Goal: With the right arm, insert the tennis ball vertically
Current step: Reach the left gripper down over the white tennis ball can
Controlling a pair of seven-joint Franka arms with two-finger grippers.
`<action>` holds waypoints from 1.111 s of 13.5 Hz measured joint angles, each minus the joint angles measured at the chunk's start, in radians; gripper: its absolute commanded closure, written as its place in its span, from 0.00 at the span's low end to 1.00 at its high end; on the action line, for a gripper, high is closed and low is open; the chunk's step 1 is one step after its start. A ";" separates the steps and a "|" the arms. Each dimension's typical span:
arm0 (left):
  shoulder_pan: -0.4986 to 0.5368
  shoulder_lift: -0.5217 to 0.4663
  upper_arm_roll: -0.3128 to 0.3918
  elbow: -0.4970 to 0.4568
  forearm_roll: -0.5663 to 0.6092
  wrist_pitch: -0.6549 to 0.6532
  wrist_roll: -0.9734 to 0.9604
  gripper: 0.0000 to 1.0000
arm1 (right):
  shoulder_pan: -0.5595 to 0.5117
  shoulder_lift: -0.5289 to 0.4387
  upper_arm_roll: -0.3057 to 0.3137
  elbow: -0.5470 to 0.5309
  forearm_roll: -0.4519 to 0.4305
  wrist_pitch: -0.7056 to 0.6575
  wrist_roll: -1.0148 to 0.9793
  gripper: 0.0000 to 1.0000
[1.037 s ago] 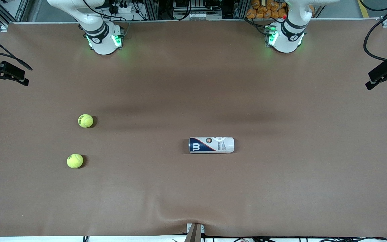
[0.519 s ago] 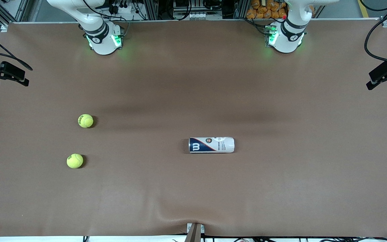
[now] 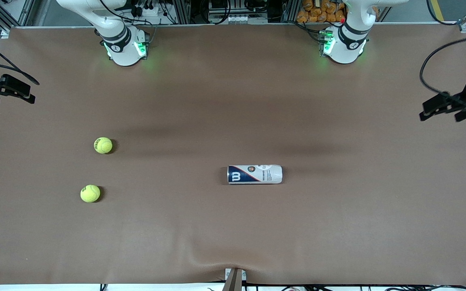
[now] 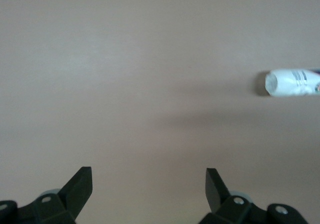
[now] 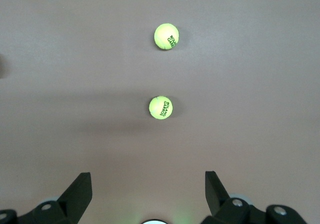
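Near the middle of the brown tabletop (image 3: 338,226) a white and navy can (image 3: 255,174) lies on its side. Two tennis balls sit toward the right arm's end: one ball (image 3: 103,145) farther from the front camera, the other ball (image 3: 90,193) nearer. Right gripper (image 5: 148,190) hangs over that end edge, jaws wide apart, holding nothing. Left gripper (image 4: 149,189) hangs over the left arm's end edge, also wide open and empty.
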State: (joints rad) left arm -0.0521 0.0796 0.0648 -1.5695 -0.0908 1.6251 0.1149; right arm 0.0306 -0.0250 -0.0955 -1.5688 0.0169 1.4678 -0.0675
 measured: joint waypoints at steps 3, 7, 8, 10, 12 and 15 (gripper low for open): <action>0.006 0.067 0.001 -0.001 -0.053 0.018 0.144 0.00 | 0.000 0.000 0.000 -0.003 0.000 0.000 0.000 0.00; -0.016 0.148 -0.007 -0.001 -0.083 0.092 0.418 0.00 | 0.000 0.000 -0.002 -0.010 0.000 0.000 0.000 0.00; -0.029 0.174 -0.009 -0.001 -0.111 0.123 0.489 0.00 | 0.000 0.000 -0.002 -0.012 0.000 0.000 0.000 0.00; -0.047 0.242 -0.024 -0.004 -0.230 0.177 0.670 0.00 | 0.000 0.000 -0.002 -0.015 0.000 0.000 0.000 0.00; -0.056 0.331 -0.036 -0.005 -0.367 0.235 0.824 0.00 | 0.000 0.000 -0.002 -0.017 0.000 0.000 0.000 0.00; -0.059 0.441 -0.069 -0.004 -0.462 0.358 0.966 0.00 | 0.000 0.000 -0.002 -0.019 0.000 0.000 0.000 0.00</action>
State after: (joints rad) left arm -0.1110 0.5209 -0.0039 -1.5730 -0.5528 1.9828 1.0811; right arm 0.0306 -0.0247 -0.0976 -1.5874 0.0170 1.4680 -0.0675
